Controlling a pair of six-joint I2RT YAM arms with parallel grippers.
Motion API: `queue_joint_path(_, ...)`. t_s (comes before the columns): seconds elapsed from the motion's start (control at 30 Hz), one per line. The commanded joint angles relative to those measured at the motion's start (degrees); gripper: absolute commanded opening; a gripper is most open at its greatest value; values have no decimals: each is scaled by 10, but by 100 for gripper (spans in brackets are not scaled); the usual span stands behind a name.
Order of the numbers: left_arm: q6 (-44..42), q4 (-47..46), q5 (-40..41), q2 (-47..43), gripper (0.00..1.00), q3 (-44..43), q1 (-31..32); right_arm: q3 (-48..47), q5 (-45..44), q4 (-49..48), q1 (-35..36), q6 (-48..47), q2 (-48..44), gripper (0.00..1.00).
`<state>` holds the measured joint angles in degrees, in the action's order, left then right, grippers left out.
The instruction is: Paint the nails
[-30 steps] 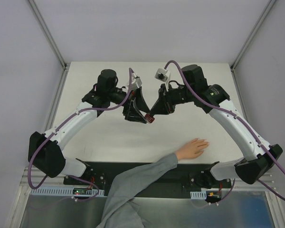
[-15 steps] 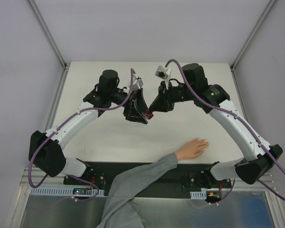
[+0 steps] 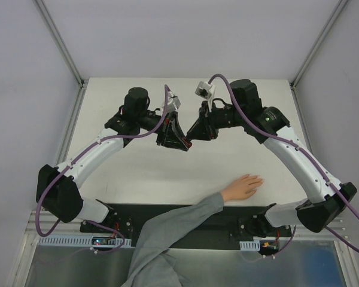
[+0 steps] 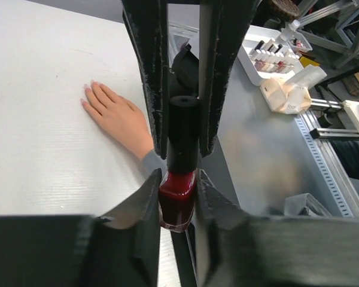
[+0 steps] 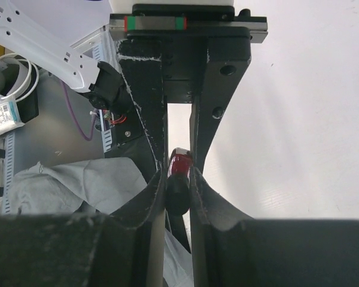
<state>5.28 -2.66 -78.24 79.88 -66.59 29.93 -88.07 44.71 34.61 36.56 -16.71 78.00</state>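
Seen from above, a white table (image 3: 137,173) has two robot arms bolted at its near edge, and their tips meet in the air above the middle of the table. Between the tips is a small nail polish bottle (image 4: 177,200) with dark red glass and a tall black cap (image 4: 183,125). The left gripper (image 4: 179,182) is closed on the red glass body, with one finger pressed against each side. The right gripper (image 5: 177,176) comes from the opposite direction and is clamped on the black cap, so both grippers hold the same bottle, lifted clear of the table top. At the near edge of the table, right of centre and well apart from the bottle, a person's bare hand (image 3: 243,186) lies flat on the surface. It is palm down and open, holding nothing, with the fingers stretched out close together and pointing toward the table's right side. A grey sleeve (image 3: 167,233) covers the forearm and runs back over the table's near edge. The nails (image 4: 86,87) are at the fingertips and rest on the table with the hand. In the left wrist view they show only as tiny pale pinkish tips, too small to tell whether any polish is on them.
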Motion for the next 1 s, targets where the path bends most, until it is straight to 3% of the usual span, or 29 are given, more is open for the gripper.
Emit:
queue_joint_path(0.0,-11,-25,24,-21,0,2,4,-7,-29,-47,-2,26,-24,1)
queue_joint_path(0.03,-9,-24,68,-27,0,6,4,-8,-88,-46,-2,45,-26,11)
queue_joint_path(0.1,-9,-13,124,-34,0,9,3,-17,-168,-19,-2,124,-33,41)
queue_joint_path(0.13,-10,-10,157,-45,0,14,3,-18,-252,-7,-1,163,-36,59)
queue_joint_path(0.23,-20,-9,266,-70,0,32,5,12,-376,3,4,325,-68,70)
queue_joint_path(0.37,-19,-9,367,-87,0,43,7,9,-531,11,66,387,-75,71)
queue_joint_path(0.57,-17,-9,440,-100,0,53,13,-25,-630,3,110,434,-34,71)
queue_joint_path(0.97,-25,-9,465,-118,0,62,28,-95,-604,-27,129,447,72,56)
